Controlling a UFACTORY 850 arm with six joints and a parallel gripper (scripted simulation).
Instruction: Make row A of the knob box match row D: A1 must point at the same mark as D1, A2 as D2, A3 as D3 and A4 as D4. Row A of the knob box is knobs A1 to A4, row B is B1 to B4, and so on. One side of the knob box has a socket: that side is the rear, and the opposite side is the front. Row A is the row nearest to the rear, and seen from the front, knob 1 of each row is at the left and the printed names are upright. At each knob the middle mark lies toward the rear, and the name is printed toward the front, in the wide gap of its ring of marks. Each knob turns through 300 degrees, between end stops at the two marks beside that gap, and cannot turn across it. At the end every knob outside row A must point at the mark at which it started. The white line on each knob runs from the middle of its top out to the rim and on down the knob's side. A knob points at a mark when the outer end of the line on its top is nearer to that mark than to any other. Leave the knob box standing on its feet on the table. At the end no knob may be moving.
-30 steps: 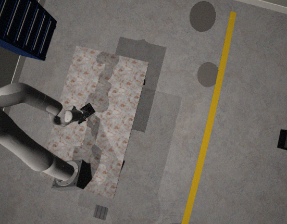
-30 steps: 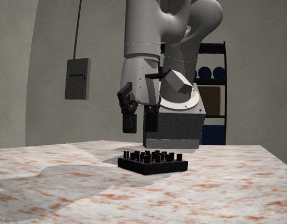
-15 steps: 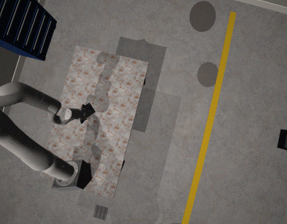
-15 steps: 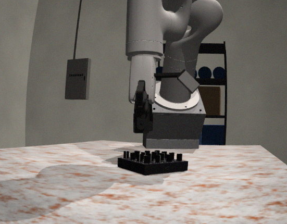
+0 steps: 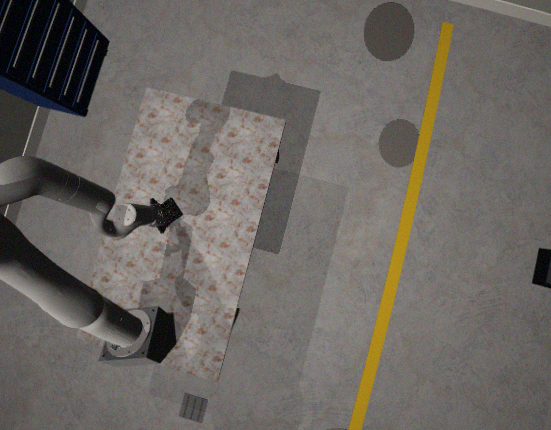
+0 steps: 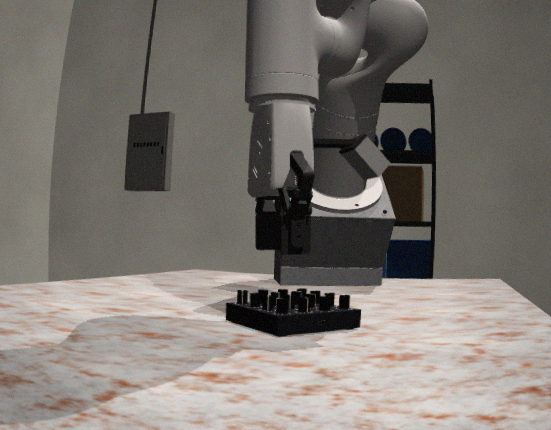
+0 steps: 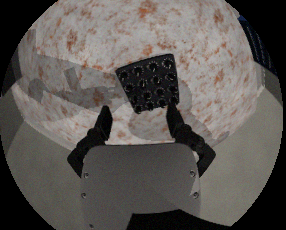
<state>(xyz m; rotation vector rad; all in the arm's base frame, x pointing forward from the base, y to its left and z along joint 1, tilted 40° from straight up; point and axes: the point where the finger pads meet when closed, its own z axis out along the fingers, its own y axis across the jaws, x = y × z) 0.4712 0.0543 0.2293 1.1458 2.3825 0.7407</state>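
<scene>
The knob box (image 6: pixel 293 312) is a small black square box with several short black knobs, standing on its feet on the marbled table. In the wrist view the knob box (image 7: pixel 149 82) lies just beyond the fingertips, turned a little askew; the knob lines are too small to read. In the overhead view the knob box (image 5: pixel 168 212) shows partly under the wrist. My gripper (image 6: pixel 283 235) hangs open and empty well above the box's left part, apart from any knob. In the wrist view my gripper (image 7: pixel 138 110) shows its two fingers spread wide.
The robot's base block (image 6: pixel 335 242) stands on the table just behind the box. A grey wall cabinet (image 6: pixel 149 151) hangs at the back left and a shelf (image 6: pixel 410 180) stands at the back right. The table's edges (image 5: pixel 260 210) lie well off from the box.
</scene>
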